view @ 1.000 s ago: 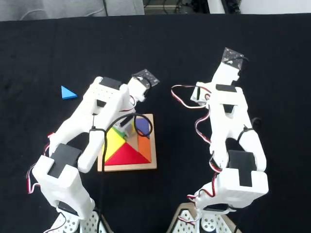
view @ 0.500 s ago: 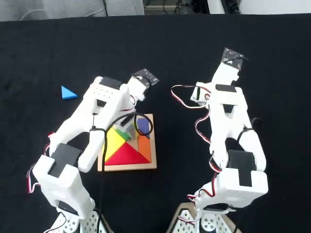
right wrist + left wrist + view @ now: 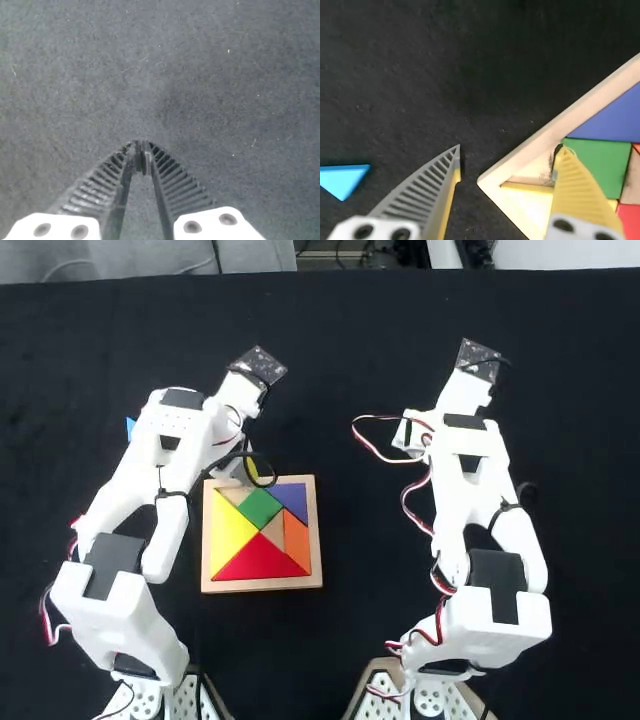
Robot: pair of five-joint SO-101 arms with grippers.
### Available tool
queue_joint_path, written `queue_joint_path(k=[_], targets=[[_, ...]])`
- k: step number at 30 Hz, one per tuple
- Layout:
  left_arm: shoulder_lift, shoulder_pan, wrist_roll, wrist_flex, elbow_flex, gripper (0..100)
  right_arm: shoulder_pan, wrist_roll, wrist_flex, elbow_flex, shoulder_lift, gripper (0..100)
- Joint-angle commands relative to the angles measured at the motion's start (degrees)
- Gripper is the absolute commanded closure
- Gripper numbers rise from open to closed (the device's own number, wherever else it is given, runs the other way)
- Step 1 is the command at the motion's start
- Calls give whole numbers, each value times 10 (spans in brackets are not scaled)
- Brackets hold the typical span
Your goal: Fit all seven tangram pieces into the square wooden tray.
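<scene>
Several coloured pieces (image 3: 262, 555) lie flat in the square wooden tray (image 3: 262, 585); one blue triangle (image 3: 342, 179) lies apart from it on the black cloth (image 3: 400, 340). The left gripper (image 3: 509, 150) is spread wide and empty, straddling a tray corner; the right gripper (image 3: 140, 146) is closed on nothing above bare cloth.
</scene>
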Motion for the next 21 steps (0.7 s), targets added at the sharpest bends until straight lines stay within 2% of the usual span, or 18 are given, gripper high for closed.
queue_joint_path(k=[1, 21], targets=[[0, -9, -7, 8, -5, 708, 9, -7, -11, -28, -39, 987], [2, -13, -8, -27, 40, 708, 6, -7, -11, -28, -38, 987]])
